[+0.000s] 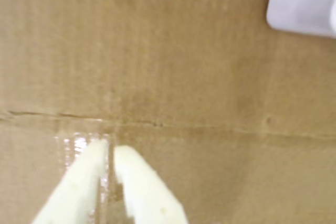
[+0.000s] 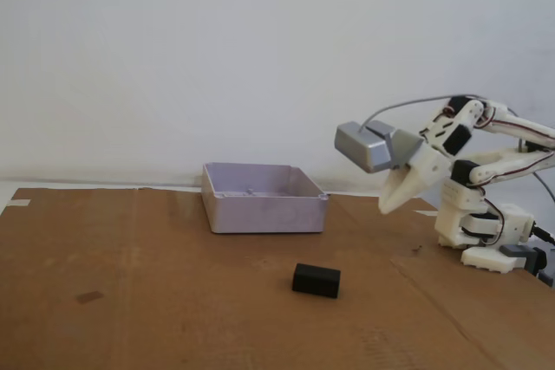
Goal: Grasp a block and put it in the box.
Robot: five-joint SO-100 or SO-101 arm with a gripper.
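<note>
Wrist view. Item: my gripper (image 1: 107, 153), two pale fingers entering from the bottom edge, tips nearly together with only a thin slit between them, nothing held. Beneath and ahead of the tips: bare cardboard sheet (image 1: 173, 66) with a crease running across just beyond them, and a glossy strip of tape (image 1: 76, 144) beside the left finger. Item: the box (image 1: 302, 3), one pale rounded corner only, far ahead of the tips and off to the upper right of this view. Item: the block, not in this view.

Fixed view. Item: my gripper (image 2: 388, 206), raised well clear of the cardboard, fingers angled down and toward the left of the picture, drawn close together and empty; the grey camera housing (image 2: 371, 146) sits just above them. Item: the block (image 2: 316, 280), lying flat on the cardboard, below my fingertips and to their left in this view, well apart from them. Its long axis runs roughly across the picture, left to right. Item: the box (image 2: 264, 212), further left of my tips than the block, behind it, at about fingertip height in the frame.

Judgement: the reach calls for going down and out toward the block, spreading the fingers first, then closing across its short width.
</note>
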